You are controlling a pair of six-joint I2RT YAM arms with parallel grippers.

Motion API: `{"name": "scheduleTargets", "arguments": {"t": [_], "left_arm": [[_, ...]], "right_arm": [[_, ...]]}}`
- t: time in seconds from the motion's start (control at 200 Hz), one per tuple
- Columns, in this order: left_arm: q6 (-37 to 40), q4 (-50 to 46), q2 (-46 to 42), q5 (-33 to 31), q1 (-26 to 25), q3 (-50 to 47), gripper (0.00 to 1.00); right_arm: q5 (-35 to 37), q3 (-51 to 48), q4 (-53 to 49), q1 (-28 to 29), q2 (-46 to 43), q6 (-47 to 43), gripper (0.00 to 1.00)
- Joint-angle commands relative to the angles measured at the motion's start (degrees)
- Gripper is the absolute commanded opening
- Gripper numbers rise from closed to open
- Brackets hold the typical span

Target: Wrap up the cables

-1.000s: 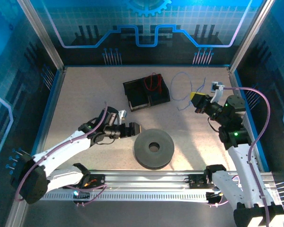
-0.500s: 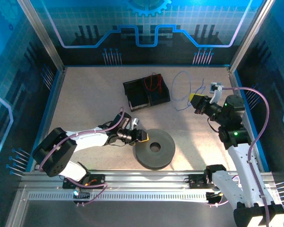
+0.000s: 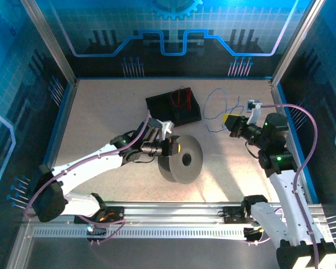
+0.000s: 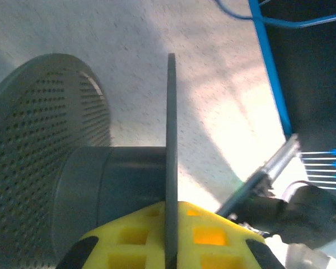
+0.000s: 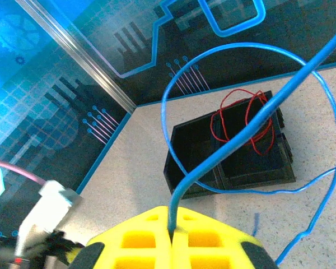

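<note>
Your black tray [image 3: 158, 107] sits at the far middle of the table [image 3: 101, 117], divided into compartments. The red cable [image 3: 182, 98] lies bunched in loose loops inside the tray's right-hand compartment; the right wrist view shows the same, with the red cable [image 5: 241, 120] tangled against the dark floor of the tray [image 5: 193, 151].

The blue cable [image 3: 213, 106] is outside the tray, just to its right, looping over the table. Your right gripper [image 3: 231, 120] is clenched on one end of it. In the right wrist view the blue cable [image 5: 302, 75] rises from between the yellow pads of the right gripper [image 5: 172, 235], which meet on it.

Nearer you, in the middle of the table, the grey spool [image 3: 182, 159] stands tipped up on its edge. Your left gripper [image 3: 171, 147] is clamped on its rim. In the left wrist view the yellow pads of the left gripper [image 4: 171, 246] pinch one thin flange of the spool [image 4: 45, 140].
</note>
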Motion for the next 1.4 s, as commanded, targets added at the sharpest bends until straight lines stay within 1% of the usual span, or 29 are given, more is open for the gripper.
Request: {"name": "scheduleTargets", "arguments": {"t": [0.0, 0.135, 0.3, 0.38, 0.48, 0.495, 0.52, 0.535, 0.555, 0.57, 0.59, 0.64, 0.731, 0.876, 0.996, 1.016, 1.141, 1.286, 1.396], "left_arm": [[12.4, -14.0, -0.2, -12.9, -2.1, 7.8, 0.00], [18.2, -17.9, 3.3, -18.4, -4.4, 12.4, 0.00], [20.3, -17.2, 8.3, -20.2, -6.8, 13.8, 0.00], [20.1, -17.3, 11.1, -20.4, -7.9, 14.6, 0.11], [19.0, -17.5, 12.6, -19.4, -8.8, 15.6, 0.28], [18.9, -17.5, 12.5, -19.2, -8.9, 15.6, 0.31], [18.6, -17.3, 12.3, -18.8, -9.2, 15.6, 0.34], [18.4, -17.2, 12.0, -18.4, -9.2, 15.5, 0.38], [18.2, -17.0, 11.6, -17.9, -9.3, 15.6, 0.40], [18.0, -16.9, 11.3, -17.4, -9.3, 15.5, 0.44], [17.9, -16.7, 10.8, -16.9, -9.3, 15.4, 0.45], [17.5, -16.0, 9.4, -15.9, -9.3, 15.1, 0.54], [17.0, -15.1, 6.9, -15.2, -9.3, 14.5, 0.68], [16.4, -14.9, 3.8, -13.9, -9.2, 14.3, 0.82], [16.0, -15.7, 0.5, -14.8, -8.3, 13.0, 0.92], [15.7, -15.7, -0.3, -14.8, -7.9, 12.6, 0.94], [14.7, -16.4, -5.7, -14.2, -4.3, 9.8, 0.99], [14.4, -19.7, -10.6, -15.3, -0.6, 7.1, 0.99], [14.4, -21.7, -11.3, -15.6, 1.1, 4.8, 0.99]], "right_arm": [[-1.7, 1.9, -2.9, -0.9, -1.0, -2.7, 0.00], [-0.5, 2.0, -6.0, -1.0, -1.4, -4.9, 0.00], [0.2, 1.8, -8.7, -0.9, -0.6, -7.1, 0.00], [0.4, 1.8, -10.1, -0.9, 0.2, -7.9, 0.00], [1.1, 2.5, -12.8, -0.9, 1.9, -9.0, 0.00], [1.1, 2.5, -13.1, -0.9, 2.1, -9.2, 0.00], [1.0, 2.5, -13.7, -1.0, 2.5, -9.6, 0.00], [1.0, 2.5, -13.9, -0.9, 2.7, -9.7, 0.00], [0.8, 2.5, -14.1, -0.9, 2.9, -10.0, 0.00], [0.7, 2.5, -14.2, -0.9, 3.0, -10.1, 0.00], [0.6, 2.5, -14.4, -0.9, 3.2, -10.2, 0.00], [0.5, 2.5, -14.9, -0.9, 3.5, -10.5, 0.00], [0.4, 2.5, -15.7, -0.9, 4.1, -11.1, 0.00], [0.1, 2.5, -17.0, -0.9, 5.0, -12.0, 0.00], [-0.7, 2.5, -17.6, -0.3, 6.2, -12.6, 0.00], [-0.8, 4.1, -17.8, -0.1, 6.4, -12.7, 0.00], [-0.7, 5.2, -19.1, 1.2, 7.9, -13.8, 0.00], [0.4, 7.1, -21.4, 3.4, 9.5, -15.3, 0.00], [1.4, 8.5, -23.5, 6.1, 10.6, -16.8, 0.00]]}}
